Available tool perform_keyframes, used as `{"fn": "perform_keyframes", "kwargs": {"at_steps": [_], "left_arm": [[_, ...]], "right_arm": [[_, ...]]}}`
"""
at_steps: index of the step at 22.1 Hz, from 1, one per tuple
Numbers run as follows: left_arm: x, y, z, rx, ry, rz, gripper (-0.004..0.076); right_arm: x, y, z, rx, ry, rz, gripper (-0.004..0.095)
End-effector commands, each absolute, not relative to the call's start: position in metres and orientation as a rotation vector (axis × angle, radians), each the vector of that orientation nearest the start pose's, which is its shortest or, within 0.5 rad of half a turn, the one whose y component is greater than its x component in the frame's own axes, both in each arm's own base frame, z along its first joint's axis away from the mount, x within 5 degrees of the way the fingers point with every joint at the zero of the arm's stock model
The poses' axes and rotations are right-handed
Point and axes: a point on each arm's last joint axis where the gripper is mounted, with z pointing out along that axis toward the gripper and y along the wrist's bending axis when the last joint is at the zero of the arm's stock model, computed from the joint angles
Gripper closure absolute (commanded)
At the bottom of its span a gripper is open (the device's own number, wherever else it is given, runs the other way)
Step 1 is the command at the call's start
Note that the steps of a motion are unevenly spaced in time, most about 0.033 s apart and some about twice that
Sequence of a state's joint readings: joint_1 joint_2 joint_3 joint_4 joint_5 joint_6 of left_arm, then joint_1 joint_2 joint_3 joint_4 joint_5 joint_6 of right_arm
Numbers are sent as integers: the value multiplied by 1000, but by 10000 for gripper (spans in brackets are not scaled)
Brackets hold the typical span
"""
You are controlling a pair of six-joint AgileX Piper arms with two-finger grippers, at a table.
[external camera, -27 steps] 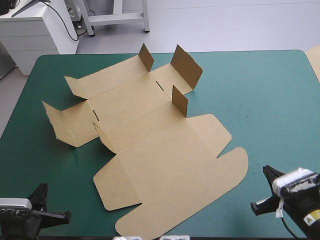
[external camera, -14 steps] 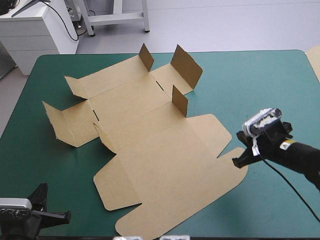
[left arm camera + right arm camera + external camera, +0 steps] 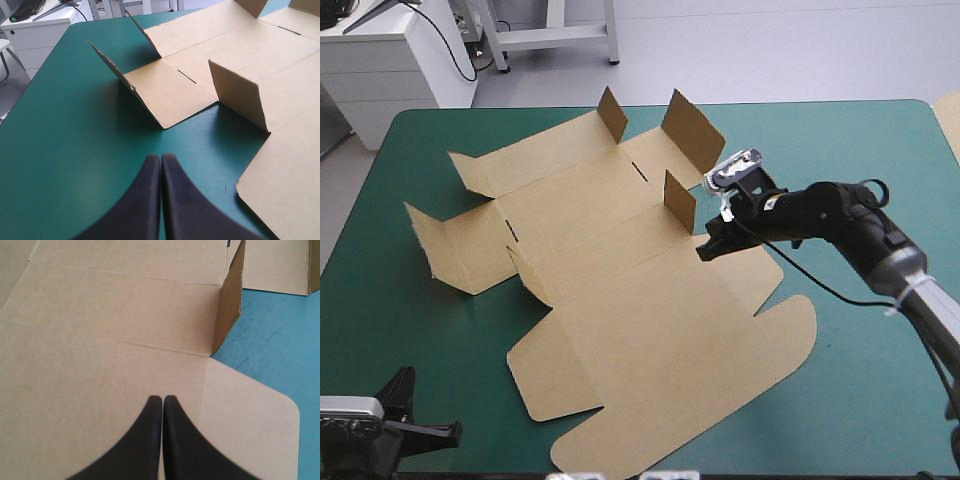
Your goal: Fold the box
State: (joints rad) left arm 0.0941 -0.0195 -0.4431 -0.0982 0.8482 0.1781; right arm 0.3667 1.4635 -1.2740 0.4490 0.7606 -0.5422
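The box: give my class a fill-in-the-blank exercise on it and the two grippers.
The brown box lies unfolded on the ___ cover.
The right gripper is over the ___.
The left gripper, beside the box, has its jaws ___.
Missing words: teal-green; box; shut.

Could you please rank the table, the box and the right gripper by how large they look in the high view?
1. the table, clearly the largest
2. the box
3. the right gripper, by far the smallest
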Motion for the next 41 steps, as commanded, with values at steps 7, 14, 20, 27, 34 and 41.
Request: {"fn": "perform_keyframes", "kwargs": {"at_steps": [7, 14, 20, 27, 34, 41], "left_arm": [[5, -6, 292, 47, 1764, 63, 731], [5, -6, 292, 47, 1764, 63, 731], [5, -6, 292, 47, 1764, 63, 731], [5, -6, 292, 47, 1764, 63, 731], [5, -6, 292, 47, 1764, 63, 731], [5, -6, 292, 47, 1764, 63, 731]], "right_arm": [[360, 176, 363, -840, 2250, 456, 339], [399, 181, 348, -834, 2281, 312, 150], [422, 189, 319, -809, 2284, 298, 151], [431, 193, 303, -790, 2288, 307, 284], [431, 195, 300, -904, 2249, 286, 929], [432, 195, 300, -1290, 2027, 114, 929]]}}
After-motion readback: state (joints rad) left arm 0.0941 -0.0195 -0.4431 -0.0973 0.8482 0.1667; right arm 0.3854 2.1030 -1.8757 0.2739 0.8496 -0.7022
